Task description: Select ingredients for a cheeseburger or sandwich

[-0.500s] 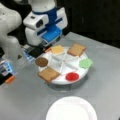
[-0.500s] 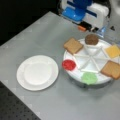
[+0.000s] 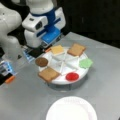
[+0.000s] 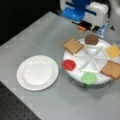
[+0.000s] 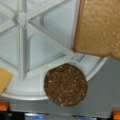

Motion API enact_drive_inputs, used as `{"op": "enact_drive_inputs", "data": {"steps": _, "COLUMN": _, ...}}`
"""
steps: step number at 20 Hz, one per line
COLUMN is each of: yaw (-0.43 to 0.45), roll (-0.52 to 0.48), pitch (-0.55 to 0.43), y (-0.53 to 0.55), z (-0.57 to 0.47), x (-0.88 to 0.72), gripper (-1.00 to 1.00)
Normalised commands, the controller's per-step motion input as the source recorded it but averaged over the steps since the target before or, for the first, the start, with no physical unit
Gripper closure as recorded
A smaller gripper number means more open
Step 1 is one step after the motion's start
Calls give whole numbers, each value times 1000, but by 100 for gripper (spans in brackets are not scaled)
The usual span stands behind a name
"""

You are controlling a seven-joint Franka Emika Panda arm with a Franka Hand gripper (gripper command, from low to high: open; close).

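Nothing on the table has shifted since half a second ago; pieces sit as they did, and the arm hangs at the same spot.

Landmark: the white sectioned tray [image 3: 75, 80]. All six ingredients lie on its rim sections, none stacked, so no sandwich is started. In a front view: brown patty [image 3: 41, 61] on the tray's left edge, cheese square [image 3: 57, 49] at the tray's top-left, one toast square [image 3: 76, 49] at the top, green leaf piece [image 3: 85, 63] on the right, red disc [image 3: 72, 76] at the bottom, second toast square [image 3: 48, 74] at the bottom-left. The white plate [image 3: 53, 112] sits bare below the tray.

The gripper [image 3: 42, 45] hangs just beyond the tray's top-left edge, nearest the patty and cheese; in the wrist view the patty [image 5: 65, 84] lies straight under it. The claw stands fully open; nothing appears held.

Handling, as a guess: pieces look light, thin, stiff and fairly smooth. The patty overhangs the tray rim, so pinching across its edges there looks best. The toasts overhang too.

No readable writing or brands anywhere.
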Motion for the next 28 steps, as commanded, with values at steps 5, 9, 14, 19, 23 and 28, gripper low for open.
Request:
{"op": "enact_drive_inputs", "data": {"steps": 5, "yaw": -7, "roll": 131, "pitch": -16, "y": -345, "z": -132, "x": -158, "gripper": -100}}
{"op": "enact_drive_inputs", "data": {"steps": 9, "yaw": -29, "roll": 145, "pitch": -12, "y": -225, "z": -129, "x": -170, "gripper": -100}}
{"op": "enact_drive_inputs", "data": {"steps": 14, "yaw": 1, "roll": 228, "pitch": 24, "y": -204, "z": -57, "x": -152, "gripper": -100}}
{"op": "enact_drive_inputs", "data": {"steps": 19, "yaw": 18, "roll": 393, "pitch": 26, "y": -250, "z": -95, "x": -91, "gripper": -100}}
{"op": "enact_drive_inputs", "data": {"steps": 23, "yaw": -12, "roll": 436, "pitch": 49, "y": -228, "z": -68, "x": -58, "gripper": -100}}
{"op": "enact_drive_inputs", "data": {"steps": 28, "yaw": 10, "roll": 453, "pitch": 79, "y": -217, "z": -9, "x": 5, "gripper": -100}}
